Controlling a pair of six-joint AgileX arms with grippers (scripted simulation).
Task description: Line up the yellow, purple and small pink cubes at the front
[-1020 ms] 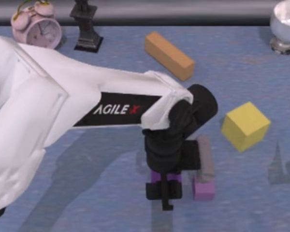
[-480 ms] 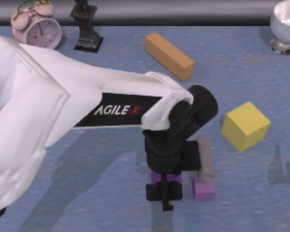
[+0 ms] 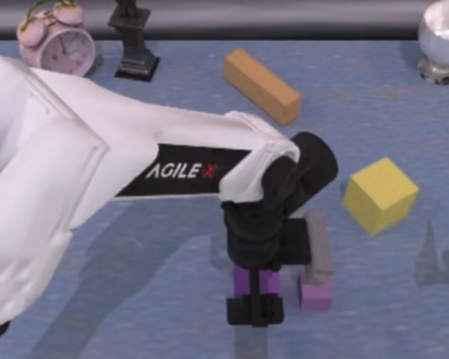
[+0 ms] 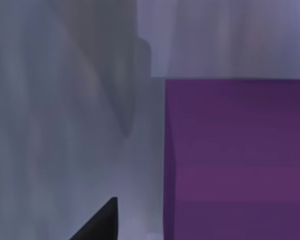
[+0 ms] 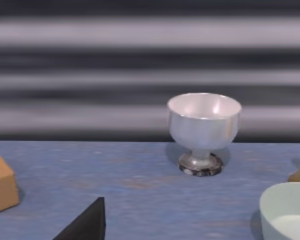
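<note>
White-shelled left arm reaches across the table's middle, its gripper in nearly the same place as a second ago, fingers clenched on the purple cube — likely mid-placement. Yellow cube, matte and largest, waits well apart at the right. Small pink cube sits just beside the purple; the right arm is parked out of view — fingers unreadable.

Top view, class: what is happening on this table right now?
The left arm reaches to the front of the table, its claw over the purple cube. The small pink cube sits just right of it. The yellow cube lies farther back and right, not yet lined up. The right arm is out of the top view.
</note>
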